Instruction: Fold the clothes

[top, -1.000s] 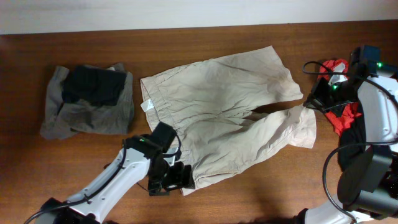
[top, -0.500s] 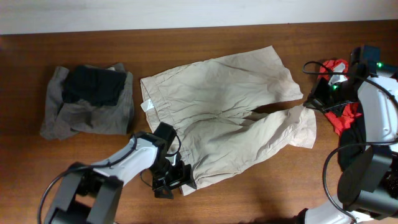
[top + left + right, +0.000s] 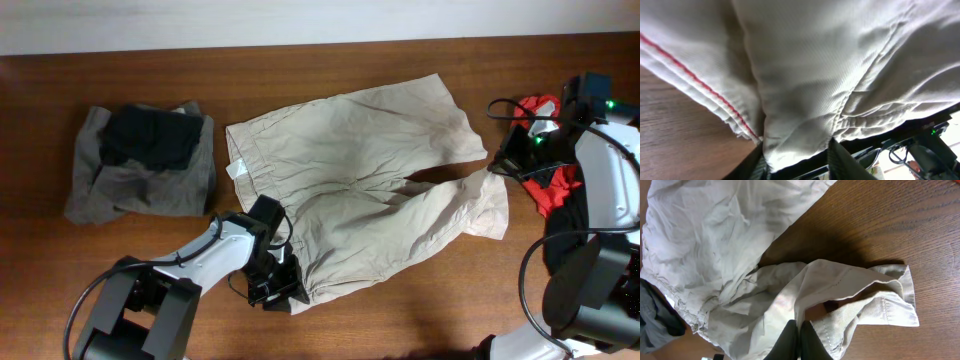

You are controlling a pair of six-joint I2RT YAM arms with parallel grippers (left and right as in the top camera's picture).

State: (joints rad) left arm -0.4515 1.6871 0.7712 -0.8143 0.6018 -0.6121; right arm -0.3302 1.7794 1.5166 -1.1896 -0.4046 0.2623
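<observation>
Smack in the middle of the frame, the khaki shorts (image 3: 360, 170) lie spread out on the tabletop (image 3: 400, 60), waistband toward the left and both legs pointing right. They're flat-ish but pretty wrinkled.

The left claw (image 3: 283, 292) is down at the lower-left corner of the shorts. Its wrist view shows a wad of the beige cloth wedged between the two fingers, so I'd call that a grab on the waistband corner. The right claw (image 3: 798, 330) is clenched at the right side, and the lower leg's cloth pulls up to its tip, so it looks pinched on that leg's edge near the hem.

My guess at the why: one claw on each end of the same long edge lets them lift that side together and fold it over the other half without the cloth sagging in the middle.

The grey and black pile (image 3: 145, 160) sits well apart at the left, looking already dealt with. The red garment (image 3: 545, 190) is bunched at the far right, probably waiting its turn.
</observation>
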